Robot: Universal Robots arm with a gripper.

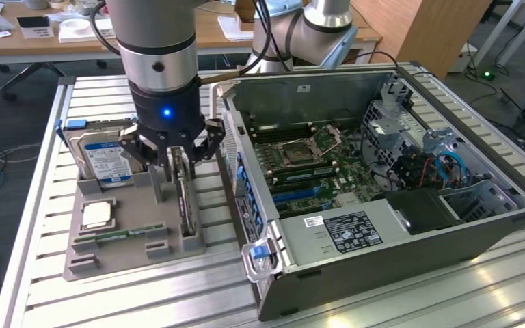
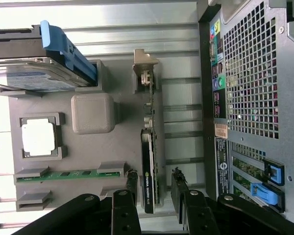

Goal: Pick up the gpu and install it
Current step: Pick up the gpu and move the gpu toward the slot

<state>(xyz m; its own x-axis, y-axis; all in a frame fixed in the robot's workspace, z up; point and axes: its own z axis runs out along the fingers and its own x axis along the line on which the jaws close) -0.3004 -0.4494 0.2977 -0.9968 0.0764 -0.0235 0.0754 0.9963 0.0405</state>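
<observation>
Shiny metal table with long grooves lies closest, across the low part of the exterior view. Everything stands on it.

Next biggest is the open computer box, on the exterior view's right. It lies on its side with the lid off. Its green board shows inside, near the middle of the frame.

The grey robot arm comes down from the upper left of the frame. Under it, at the lower left, sits a grey tray with pockets for parts. At the tray's far end leans a silver hard drive with a blue label.

The gpu stands on its thin edge in a slot, on the side of the tray nearest the computer box. The gripper is open, with one black finger on each side of the card. One finger is very close to the card and the other has a small gap, so the card is not squeezed.

A grey block stands just beside the card. The wall of the computer box is near on the card's other side.

A square chip and a thin green memory stick lie in the tray, apart from the card.
</observation>
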